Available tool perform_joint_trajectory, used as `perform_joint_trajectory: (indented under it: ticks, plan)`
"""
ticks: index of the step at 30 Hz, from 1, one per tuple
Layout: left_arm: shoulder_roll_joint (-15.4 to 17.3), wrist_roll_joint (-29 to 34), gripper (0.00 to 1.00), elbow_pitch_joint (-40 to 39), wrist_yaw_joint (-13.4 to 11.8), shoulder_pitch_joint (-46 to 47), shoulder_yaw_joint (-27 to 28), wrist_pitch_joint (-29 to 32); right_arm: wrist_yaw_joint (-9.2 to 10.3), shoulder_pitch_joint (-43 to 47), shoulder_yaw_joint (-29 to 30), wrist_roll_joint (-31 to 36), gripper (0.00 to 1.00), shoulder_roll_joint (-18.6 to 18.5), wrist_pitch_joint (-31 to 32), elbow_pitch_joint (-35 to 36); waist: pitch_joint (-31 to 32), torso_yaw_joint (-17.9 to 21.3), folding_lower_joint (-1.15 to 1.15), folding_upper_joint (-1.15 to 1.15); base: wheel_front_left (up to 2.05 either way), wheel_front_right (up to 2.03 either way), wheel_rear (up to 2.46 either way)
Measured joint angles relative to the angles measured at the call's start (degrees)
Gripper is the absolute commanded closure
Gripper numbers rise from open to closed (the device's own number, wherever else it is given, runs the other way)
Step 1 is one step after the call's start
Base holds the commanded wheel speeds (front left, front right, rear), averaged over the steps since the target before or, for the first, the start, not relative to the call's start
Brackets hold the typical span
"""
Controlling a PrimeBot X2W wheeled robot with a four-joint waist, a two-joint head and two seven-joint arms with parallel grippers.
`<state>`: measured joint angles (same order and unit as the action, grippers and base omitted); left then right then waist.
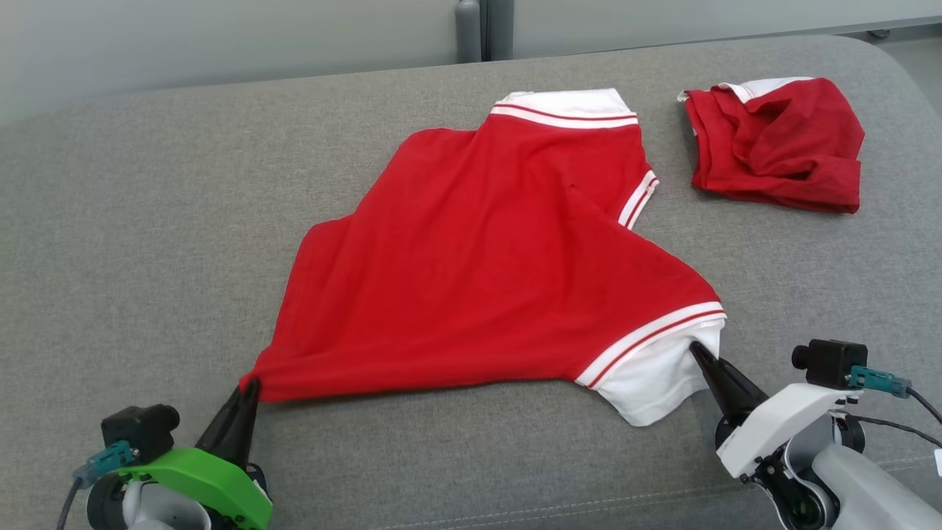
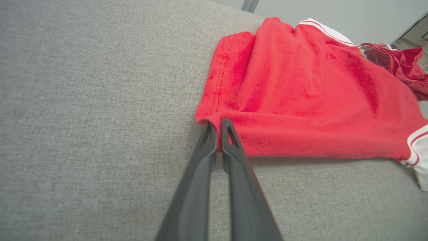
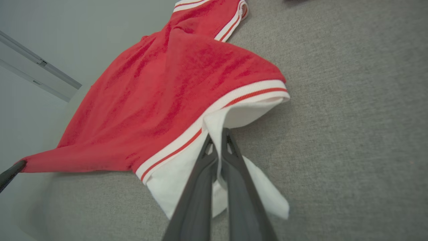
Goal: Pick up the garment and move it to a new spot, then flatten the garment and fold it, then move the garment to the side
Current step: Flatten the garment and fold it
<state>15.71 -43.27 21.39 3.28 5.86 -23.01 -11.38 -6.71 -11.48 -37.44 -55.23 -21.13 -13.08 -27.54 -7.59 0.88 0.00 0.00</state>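
The garment point(image 1: 486, 272) is a red shirt with white, red-striped trim, spread over the grey cushion point(image 1: 147, 221) in the head view. My left gripper point(image 1: 250, 384) is shut on its near left red corner, and the left wrist view has the fingertips point(image 2: 228, 127) pinching that red hem point(image 2: 214, 110). My right gripper point(image 1: 695, 350) is shut on the white band at the near right. In the right wrist view the white cloth point(image 3: 187, 180) is clamped between the two dark fingers point(image 3: 230, 144). The stretch of garment point(image 3: 160, 100) between the two grips lifts slightly off the cushion.
A second red garment point(image 1: 780, 147) lies crumpled at the far right of the cushion, apart from the spread one; it also shows in the left wrist view point(image 2: 401, 63). A pale wall point(image 1: 221, 37) runs behind the cushion. Bare grey fabric lies to the left and along the front.
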Motion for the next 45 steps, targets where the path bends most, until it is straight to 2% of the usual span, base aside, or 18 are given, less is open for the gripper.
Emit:
perform_joint_trajectory:
  ticks: [5,10,16,22,25,29,31,34,37,41,45]
  plan:
    - [2.8,-2.2,1.00,-3.4,0.8,-0.4,0.6,2.6,-0.42,2.0,0.0,-4.7,1.00,-1.1,0.3,4.7,-1.2,0.2,0.00,0.00,0.00,0.00,0.00]
    - [6.2,-3.3,1.00,-6.8,1.8,-2.2,0.2,7.4,-0.41,2.9,-2.4,-7.0,1.00,-4.6,4.2,10.3,-2.8,0.4,0.00,0.00,0.00,0.00,0.00]
    - [7.9,-6.4,1.00,-10.2,2.7,0.8,-1.3,14.3,-0.41,-2.9,-4.2,-9.2,1.00,-5.4,8.4,17.4,-5.6,0.9,0.00,0.00,0.00,0.00,0.00]
    - [10.3,-10.5,1.00,-10.1,3.2,17.1,-0.3,24.5,-0.40,-18.1,-2.4,-14.2,1.00,-4.0,14.6,19.3,-9.5,1.3,0.00,0.00,0.00,0.00,0.00]
    - [11.8,-11.1,1.00,-8.9,3.2,27.9,3.4,27.6,-0.40,-27.7,0.6,-15.7,1.00,-2.8,17.5,17.2,-11.7,1.5,0.00,0.00,0.00,0.00,0.00]
    - [13.6,-10.3,1.00,-9.9,1.1,45.4,10.3,26.9,-0.34,-43.2,7.9,-16.7,1.00,1.0,17.4,15.7,-14.8,1.7,0.00,0.00,0.00,0.00,0.00]
    - [14.4,-9.1,1.00,-11.6,0.6,54.9,13.9,24.7,-0.04,-51.6,12.9,-16.8,1.00,2.9,14.2,16.3,-16.4,1.9,0.01,0.00,0.00,0.00,0.00]
    - [14.1,-8.8,1.00,-12.6,0.8,65.0,16.9,20.5,0.14,-61.8,17.7,-14.9,1.00,4.0,8.2,16.5,-18.5,2.0,0.00,0.00,0.00,0.00,0.00]
    - [13.2,-8.8,1.00,-11.2,1.6,66.4,15.8,19.3,-0.33,-64.5,17.8,-13.2,1.00,4.0,5.9,16.0,-19.6,2.0,0.00,0.00,0.00,0.00,0.00]
    - [8.7,-8.7,1.00,-5.1,2.8,61.3,9.6,18.7,-0.35,-61.6,11.7,-9.6,1.00,3.0,5.6,10.9,-19.6,1.7,0.01,0.00,0.00,0.00,0.00]
    - [7.3,-9.1,1.00,-0.1,3.3,53.0,6.6,18.9,-0.34,-54.8,8.3,-8.2,1.00,0.7,5.0,9.4,-18.5,0.7,0.01,0.00,0.00,0.00,0.00]
